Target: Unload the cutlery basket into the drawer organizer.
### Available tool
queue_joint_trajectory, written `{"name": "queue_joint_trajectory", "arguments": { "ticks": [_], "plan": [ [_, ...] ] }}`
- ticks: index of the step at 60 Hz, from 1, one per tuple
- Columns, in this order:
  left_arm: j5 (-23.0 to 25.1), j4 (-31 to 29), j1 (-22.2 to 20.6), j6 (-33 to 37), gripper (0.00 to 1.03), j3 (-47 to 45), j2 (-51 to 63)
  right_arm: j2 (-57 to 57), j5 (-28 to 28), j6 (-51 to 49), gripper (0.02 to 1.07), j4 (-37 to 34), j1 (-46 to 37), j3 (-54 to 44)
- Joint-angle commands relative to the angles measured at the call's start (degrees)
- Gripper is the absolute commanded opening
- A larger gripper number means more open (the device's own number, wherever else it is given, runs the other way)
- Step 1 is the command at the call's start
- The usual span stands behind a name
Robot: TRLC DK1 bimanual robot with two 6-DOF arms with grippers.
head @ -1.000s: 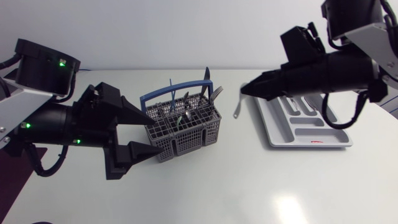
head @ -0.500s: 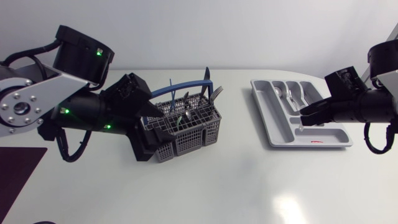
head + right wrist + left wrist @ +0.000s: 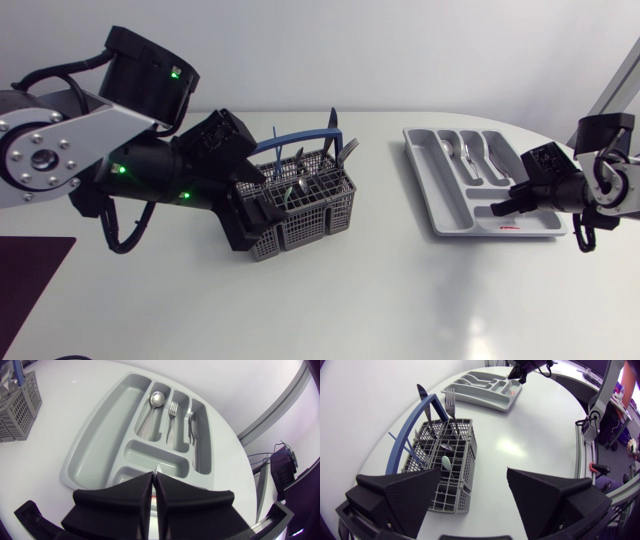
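On the table [image 3: 380,290], your cutlery basket [image 3: 300,212] sits left of middle and the drawer organizer [image 3: 425,190] well apart to its right. Your left gripper [image 3: 262,197] is at the basket's left end, one finger over it, the other over bare table. A knife [image 3: 333,125] and fork [image 3: 348,150] stand at its right end. Your right gripper [image 3: 497,208] hangs over the organizer's front right part; behind it, a spoon [image 3: 450,150] lies one compartment left of another fork [image 3: 470,155]

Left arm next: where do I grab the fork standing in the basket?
Grip the fork on its neck just below the tines, coming straight down from above: it stands tines-up, handle sunk in the cutlery basket, knife close beside.
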Motion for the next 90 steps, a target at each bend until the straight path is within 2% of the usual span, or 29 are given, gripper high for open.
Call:
{"name": "queue_joint_trajectory", "arguments": {
  "ticks": [1, 15, 17, 23, 29, 37, 56, 70, 76, 77, 80, 90],
  "plan": [
    [-0.5, -0.8, -0.2, -1.2, 0.96, 1.6, 0.6, 3.8, 1.9, -2.3, 0.1, 3.5, -0.4, -2.3],
    [-0.6, -1.1, -0.2, -1.2, 0.96, 1.3, 0.1, 8.6, 6.9, -3.3, 0.14, 9.5, 1.0, -2.9],
    [-0.6, -1.2, -0.2, -1.2, 0.96, 1.4, 0.1, 8.6, 7.4, -3.3, 0.2, 10.0, 1.3, -3.0],
    [-0.7, -1.4, -0.1, -1.2, 0.96, 1.7, 0.0, 8.2, 7.6, -3.1, 0.5, 10.3, 1.5, -3.2],
    [-0.8, -1.5, -0.1, -1.2, 0.96, 1.6, -0.1, 7.1, 7.7, -2.7, 0.74, 9.3, 1.8, -2.9],
    [-0.8, -1.5, 0.1, -1.1, 0.96, 0.9, -0.4, 2.8, 7.6, -0.6, 0.88, 5.4, 2.8, -2.5],
    [-0.9, -1.5, 1.9, -0.8, 0.96, -1.1, -2.9, -11.5, 4.6, 7.4, 0.92, -9.7, 9.2, 0.2],
    [-0.9, -1.7, 2.1, -0.8, 0.96, -3.5, -5.5, -18.7, 1.0, 19.0, 0.95, -21.7, 20.3, 5.2],
    [-0.9, -2.0, 2.5, -0.8, 0.96, -4.3, -6.9, -16.8, -1.9, 20.0, 1.0, -30.8, 26.7, 10.0],
    [-0.9, -2.2, 2.8, -0.8, 0.96, -4.7, -7.6, -15.7, -3.9, 21.7, 1.0, -33.0, 29.3, 11.6],
    [-0.9, -2.3, 3.0, -0.7, 0.96, -5.2, -8.4, -15.1, -5.7, 22.7, 1.0, -33.4, 31.6, 12.5],
    [-0.8, -3.0, 4.2, -0.3, 0.96, -6.7, -10.8, -13.5, -5.4, 25.5, 1.02, -33.5, 40.2, 15.5]
  ]
}}
